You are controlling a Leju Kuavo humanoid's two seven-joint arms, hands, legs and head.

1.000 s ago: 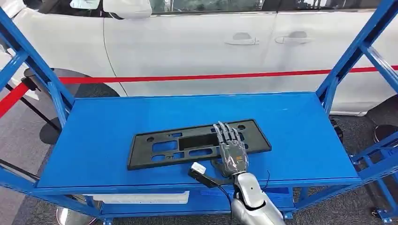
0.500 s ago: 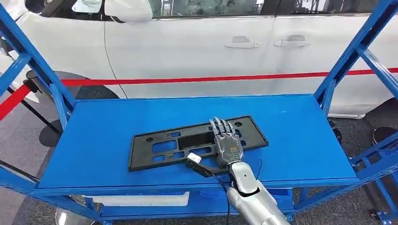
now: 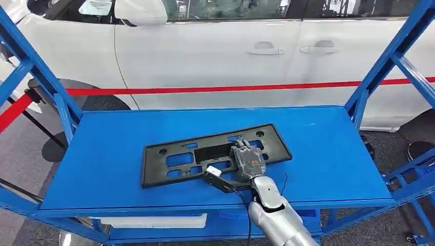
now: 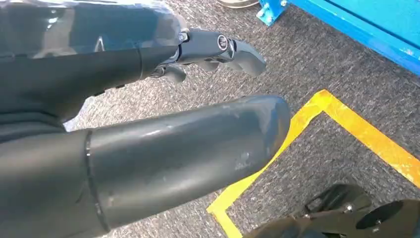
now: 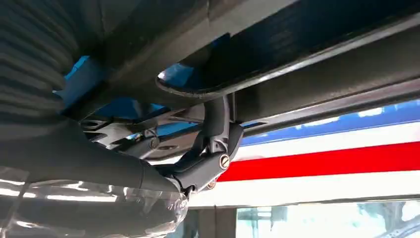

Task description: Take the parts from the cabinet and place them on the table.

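Behind the blue shelf [image 3: 328, 148] a white car [image 3: 215, 51] is sitting past a red tape line. On the shelf's top, a black plastic part [image 3: 179, 159] is lying flat, and the right hand [image 3: 248, 161] is curling its fingers through a cutout near the part's 3 o'clock end, gripping it (edge visibly hooked). The left hand [image 4: 218, 49] is hanging over grey carpet, fingers loosely apart, holding nothing.
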